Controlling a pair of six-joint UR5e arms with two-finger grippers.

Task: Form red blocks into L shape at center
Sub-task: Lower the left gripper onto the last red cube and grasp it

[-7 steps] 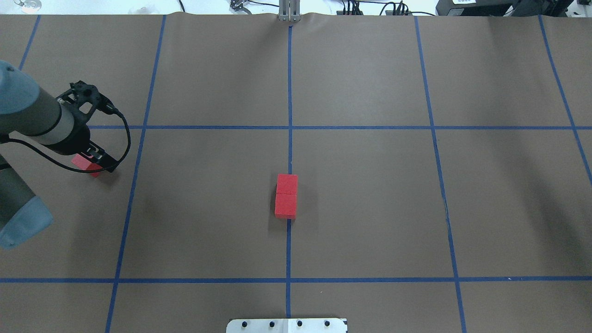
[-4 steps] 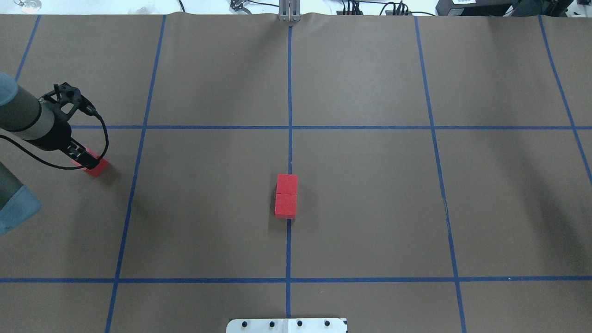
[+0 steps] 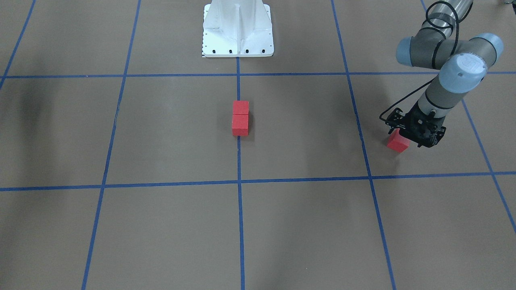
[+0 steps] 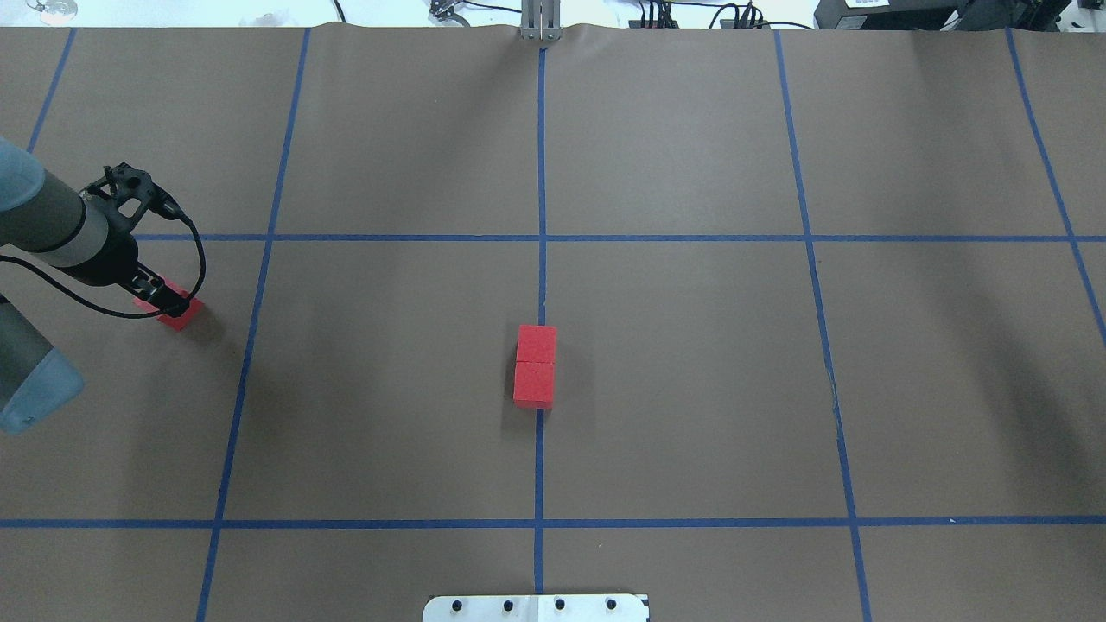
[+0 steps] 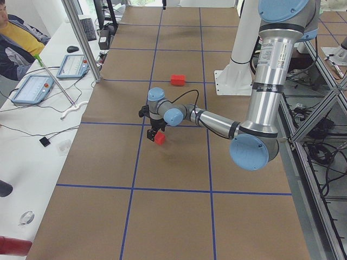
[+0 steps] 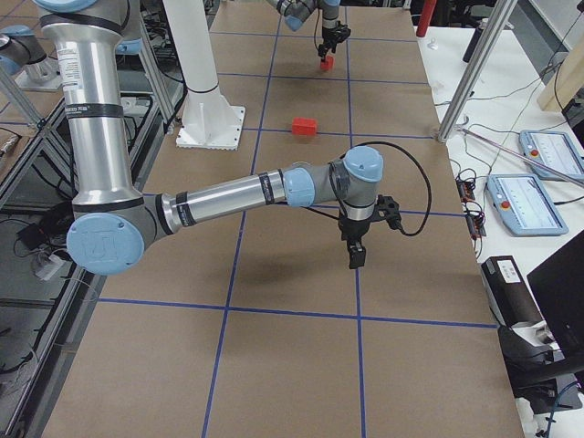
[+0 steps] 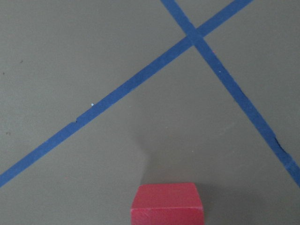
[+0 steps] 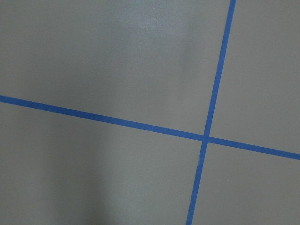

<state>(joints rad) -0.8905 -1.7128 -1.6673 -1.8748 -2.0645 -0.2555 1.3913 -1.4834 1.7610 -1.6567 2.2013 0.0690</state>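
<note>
Well to the robot's left of the joined pair of red blocks [image 4: 535,366], whose long axis runs along the centre line [image 4: 541,173], the third red block [image 4: 183,315] lies at the left gripper [image 4: 168,304] tips; whether the jaws clamp it I cannot tell.

red block pair [image 4: 535,366] touching, centre | third red block [image 4: 184,315] well apart, far left
</note>
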